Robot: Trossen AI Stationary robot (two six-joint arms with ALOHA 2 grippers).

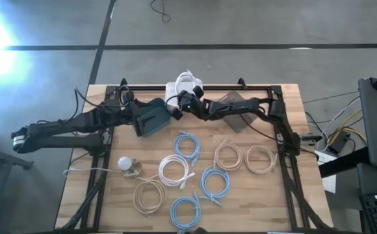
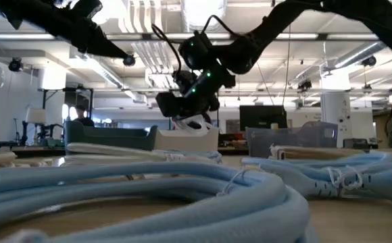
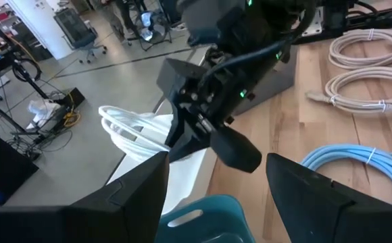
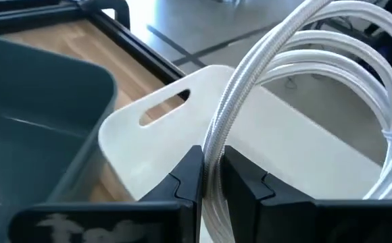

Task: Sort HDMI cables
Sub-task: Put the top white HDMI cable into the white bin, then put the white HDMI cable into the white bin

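My right gripper (image 1: 183, 101) is at the table's far edge, shut on a white HDMI cable coil (image 1: 187, 81) above the white bin (image 1: 173, 90). The left wrist view shows the coil (image 3: 134, 131) over that bin (image 3: 182, 169). My left gripper (image 3: 216, 185) is open and empty over the teal bin (image 1: 151, 118). Several other coils lie flat on the table: light blue (image 1: 187, 144), white (image 1: 173, 170), beige (image 1: 227, 156). My right gripper pinches the white coil between its two fingers (image 4: 189, 177), on a bundle of strands at one side of the loop (image 4: 217, 145). The coil is lifted clear of the table and stands out past the fingertips over the white bin (image 4: 182, 128).
A grey bin (image 1: 233, 107) sits under the right arm, beside the white and teal bins along the far edge. A round white bulb (image 1: 125, 164) with a thin cord lies near the left side. More coils, blue (image 1: 214, 182) and beige (image 1: 149, 195), fill the near half.
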